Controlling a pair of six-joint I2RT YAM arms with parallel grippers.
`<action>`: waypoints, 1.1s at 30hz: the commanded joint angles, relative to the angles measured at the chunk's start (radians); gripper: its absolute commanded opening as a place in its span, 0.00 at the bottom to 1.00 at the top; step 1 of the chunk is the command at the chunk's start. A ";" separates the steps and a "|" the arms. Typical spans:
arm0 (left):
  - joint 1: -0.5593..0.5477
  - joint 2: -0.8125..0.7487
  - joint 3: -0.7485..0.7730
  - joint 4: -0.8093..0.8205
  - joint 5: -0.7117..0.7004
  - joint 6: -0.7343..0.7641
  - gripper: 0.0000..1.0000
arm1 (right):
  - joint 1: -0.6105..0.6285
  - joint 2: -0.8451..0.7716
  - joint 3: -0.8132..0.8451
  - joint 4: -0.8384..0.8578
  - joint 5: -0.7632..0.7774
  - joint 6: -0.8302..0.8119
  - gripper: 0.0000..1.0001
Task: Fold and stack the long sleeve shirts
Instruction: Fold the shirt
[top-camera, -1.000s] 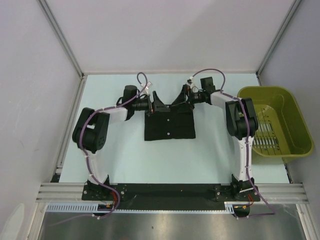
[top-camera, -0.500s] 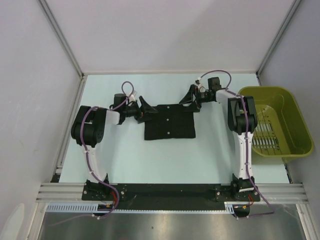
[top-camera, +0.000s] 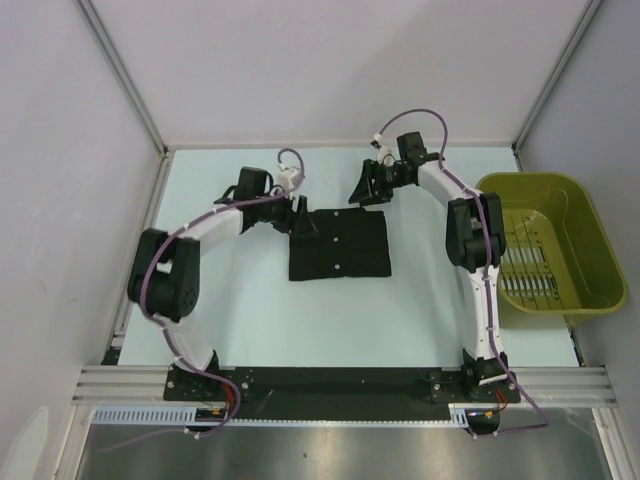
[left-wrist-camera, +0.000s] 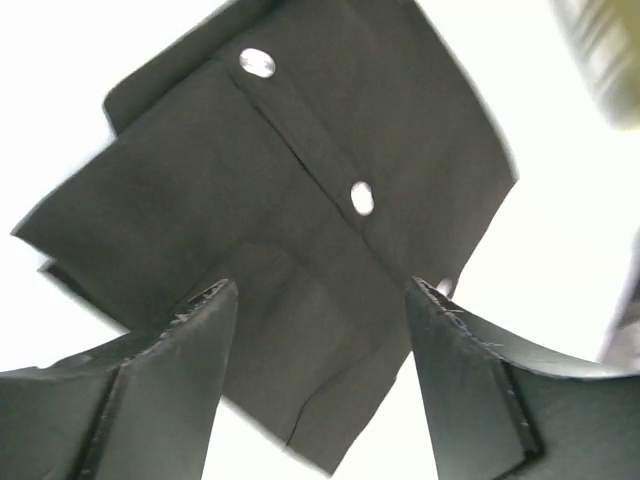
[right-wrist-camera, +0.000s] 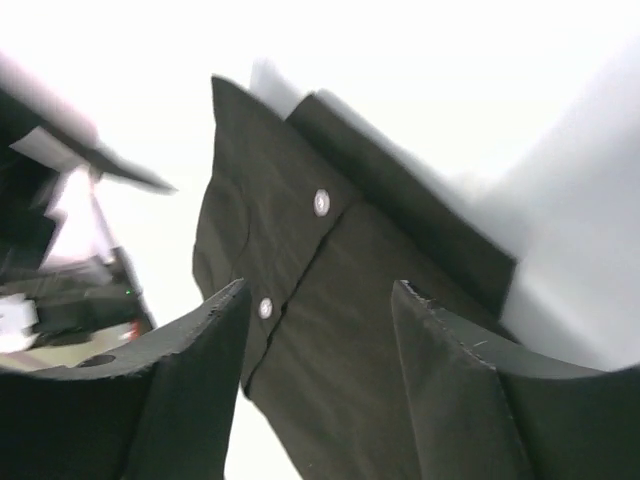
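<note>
One black long sleeve shirt (top-camera: 338, 245) lies folded into a flat rectangle mid-table, its white buttons facing up. My left gripper (top-camera: 298, 220) hovers at the shirt's far left corner. In the left wrist view the gripper (left-wrist-camera: 320, 300) is open, with the shirt (left-wrist-camera: 300, 170) lying below and nothing between the fingers (left-wrist-camera: 170, 390). My right gripper (top-camera: 362, 190) sits just beyond the shirt's far edge, apart from it. In the right wrist view that gripper (right-wrist-camera: 318, 295) is also open and empty, looking down on the shirt (right-wrist-camera: 255, 215).
An olive-green plastic basket (top-camera: 580, 230) stands at the right edge of the table, beside the right arm. Grey walls (top-camera: 70, 150) close in the left, back and right sides. The pale table (top-camera: 250, 320) shows bare in front of the shirt.
Both grippers have drawn back from the shirt's far edge, the left one outward then back to the corner, the right one farther away. Their jaws have narrowed a little. The shirt lies flat, unmoved.
</note>
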 joint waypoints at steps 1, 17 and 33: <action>-0.143 -0.239 -0.096 -0.254 -0.230 0.752 0.67 | -0.005 -0.038 0.079 -0.121 0.135 -0.131 0.61; -0.344 -0.295 -0.449 -0.081 -0.537 1.099 0.45 | -0.010 -0.184 -0.103 -0.162 0.155 -0.156 0.62; -0.645 -0.411 -0.340 -0.417 -0.093 0.836 0.42 | -0.053 -0.271 -0.162 -0.311 0.224 -0.320 0.63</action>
